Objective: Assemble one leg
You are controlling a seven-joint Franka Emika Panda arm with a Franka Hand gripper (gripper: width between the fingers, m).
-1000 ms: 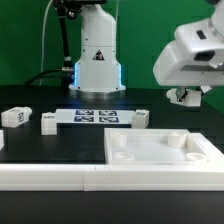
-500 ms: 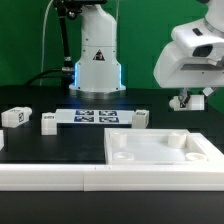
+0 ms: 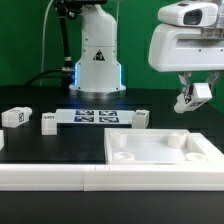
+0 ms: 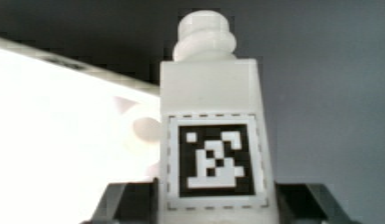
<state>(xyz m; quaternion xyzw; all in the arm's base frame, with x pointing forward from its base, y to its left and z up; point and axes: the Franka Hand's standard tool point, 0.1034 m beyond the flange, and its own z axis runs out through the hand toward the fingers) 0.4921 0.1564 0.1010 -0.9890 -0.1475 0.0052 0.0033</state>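
My gripper (image 3: pixel 193 98) hangs in the air at the exterior view's right, above the far right corner of the large white panel (image 3: pixel 160 152). It is shut on a leg (image 3: pixel 199 93), a short white post with a black-and-white tag. In the wrist view the leg (image 4: pixel 214 120) fills the middle, its tag facing the camera and its rounded peg end pointing away; the dark fingers (image 4: pixel 127 202) press on both sides of its near end. Three more legs lie on the table at the exterior view's left and middle (image 3: pixel 15 117), (image 3: pixel 47 122), (image 3: pixel 142 118).
The marker board (image 3: pixel 95 116) lies flat in front of the robot base (image 3: pixel 98 60). A white ledge (image 3: pixel 50 176) runs along the near edge of the table. The panel has round corner sockets (image 3: pixel 121 157).
My gripper has risen a little with the leg in it, and the wrist has turned.
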